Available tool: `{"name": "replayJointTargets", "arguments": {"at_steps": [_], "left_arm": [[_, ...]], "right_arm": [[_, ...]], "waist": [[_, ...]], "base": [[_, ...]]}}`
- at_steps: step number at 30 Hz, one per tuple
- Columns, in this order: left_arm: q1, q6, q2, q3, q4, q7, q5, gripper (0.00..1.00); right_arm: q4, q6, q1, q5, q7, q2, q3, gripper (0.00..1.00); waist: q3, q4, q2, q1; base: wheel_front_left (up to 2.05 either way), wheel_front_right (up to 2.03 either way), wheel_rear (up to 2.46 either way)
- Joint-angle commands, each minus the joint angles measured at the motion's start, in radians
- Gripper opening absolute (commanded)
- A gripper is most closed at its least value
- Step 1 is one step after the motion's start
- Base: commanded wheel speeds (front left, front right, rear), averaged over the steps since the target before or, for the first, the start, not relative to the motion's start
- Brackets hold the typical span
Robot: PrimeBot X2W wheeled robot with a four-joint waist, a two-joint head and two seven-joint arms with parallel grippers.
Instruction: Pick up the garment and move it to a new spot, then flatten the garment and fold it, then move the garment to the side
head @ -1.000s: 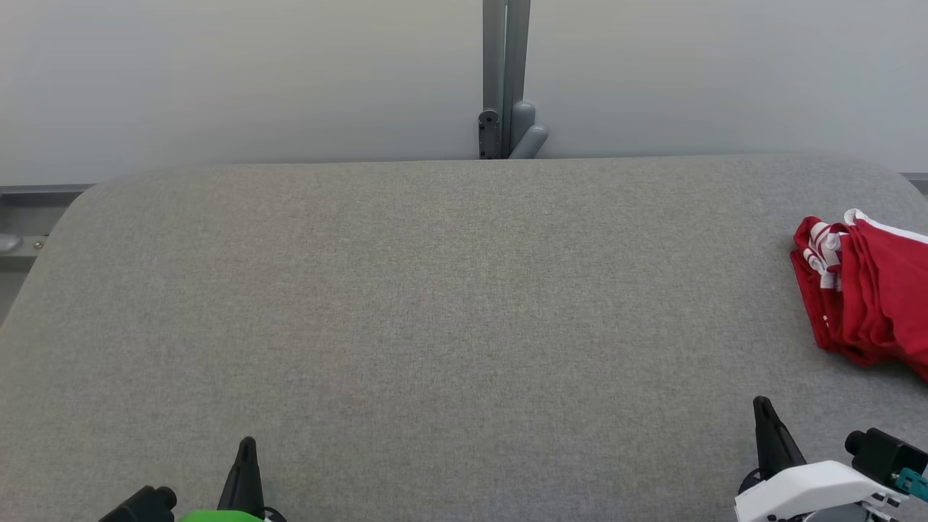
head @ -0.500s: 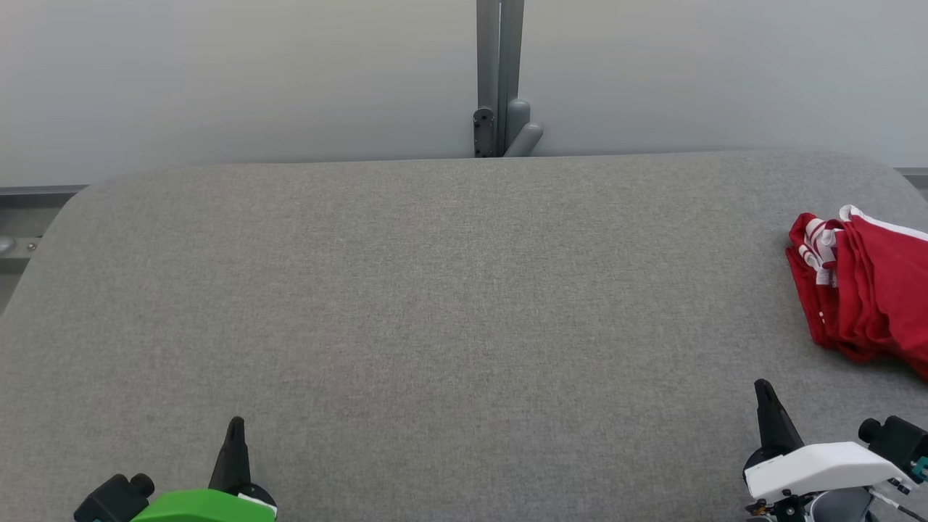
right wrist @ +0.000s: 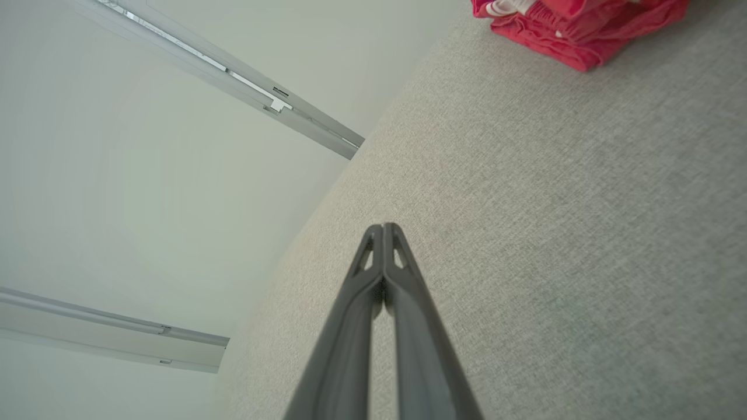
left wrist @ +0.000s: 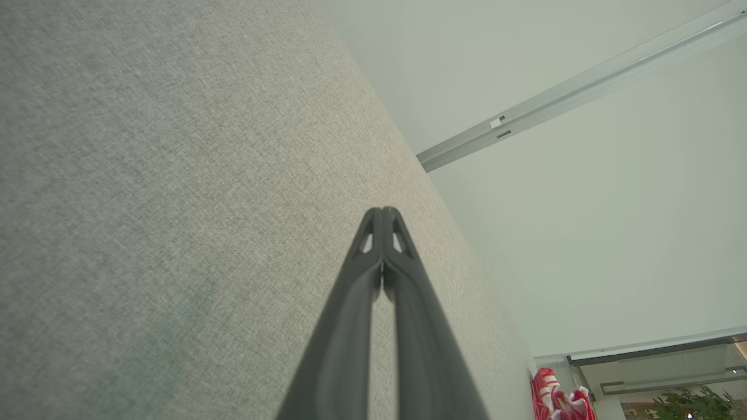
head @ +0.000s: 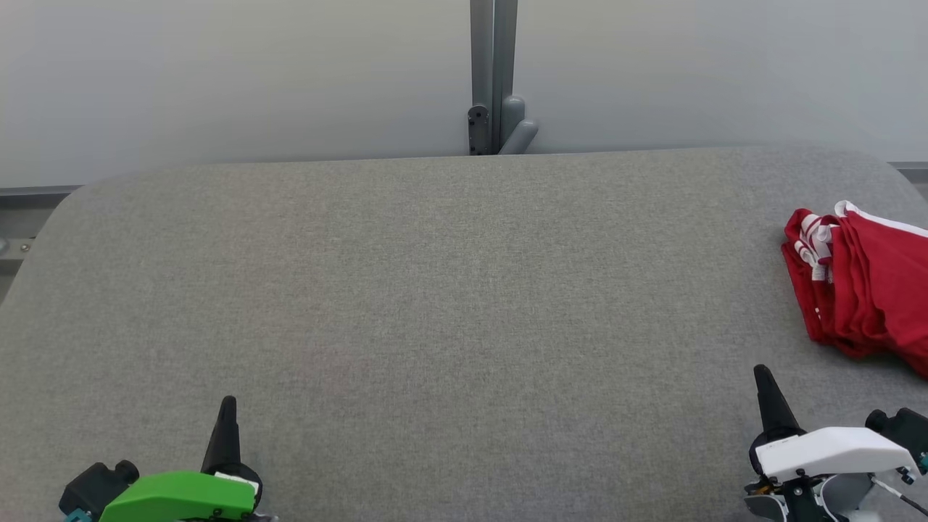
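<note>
The garment [head: 866, 286] is a folded red piece with white trim lying at the right edge of the grey table [head: 435, 290], partly cut off by the head view's border. It also shows as the garment [right wrist: 575, 26] at the top of the right wrist view and small in the left wrist view as the garment [left wrist: 557, 402]. My right gripper [head: 763, 373] is shut and empty, a little nearer than the garment and apart from it; its fingertips [right wrist: 382, 228] meet. My left gripper [head: 228, 402] is shut and empty at the near left, its fingertips [left wrist: 382, 211] pressed together.
A grey post with a bracket [head: 493, 109] stands behind the table's far edge against a pale wall. The table's far corners are rounded. A metal rail [head: 29, 192] runs along the wall at the left.
Both grippers have come further up into the head view, with more of the green left body and white right body showing. The scene has shifted slightly, so the camera moved. The garment lies unchanged.
</note>
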Motion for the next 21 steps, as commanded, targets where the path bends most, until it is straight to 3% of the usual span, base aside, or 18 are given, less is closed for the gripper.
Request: {"name": "replayJointTargets", "arguments": {"at_steps": [1,21], "left_arm": [[-0.026,-0.007,0.003,0.011,-0.009,0.006,-0.032,0.0],[-0.066,-0.025,0.004,0.044,-0.018,0.059,-0.213,0.0]], "right_arm": [[-0.014,0.0,-0.025,0.031,0.009,-0.006,-0.003,0.0],[-0.018,0.0,-0.059,0.251,0.061,-0.008,-0.01,0.0]], "waist": [[0.0,-0.001,0.0,0.0],[0.007,-0.013,0.0,0.0]], "base": [[0.0,0.0,0.0],[0.0,0.0,0.0]]}}
